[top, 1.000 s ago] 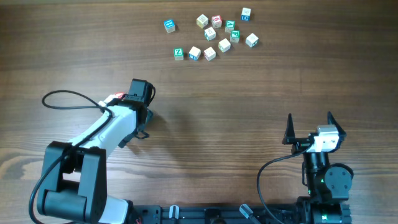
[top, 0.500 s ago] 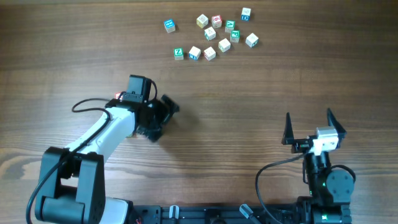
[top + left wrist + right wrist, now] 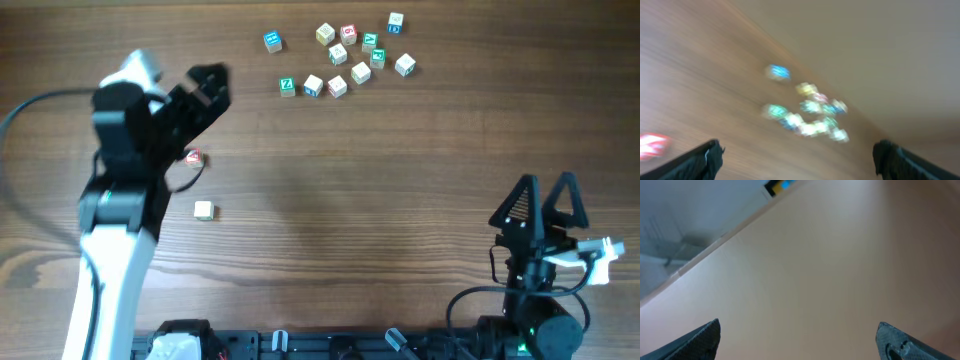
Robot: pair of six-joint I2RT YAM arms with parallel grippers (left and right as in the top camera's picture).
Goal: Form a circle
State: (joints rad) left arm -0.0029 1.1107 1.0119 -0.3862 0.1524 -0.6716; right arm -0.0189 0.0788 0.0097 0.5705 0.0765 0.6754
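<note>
Left gripper (image 3: pixel 207 88) is swinging forward-left, open, empty | right gripper (image 3: pixel 546 186) is hanging open | risk: hasty swing could be clipping red cube (image 3: pixel 193 158)

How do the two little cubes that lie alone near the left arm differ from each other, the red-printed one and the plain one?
The red-printed cube shows a red marking on top, while the plain cube shows a bare pale top. The red-printed cube lies right beside the left arm; the plain cube lies apart from it, on open table. Both are small, rest on the wood, and neither is held.
</note>
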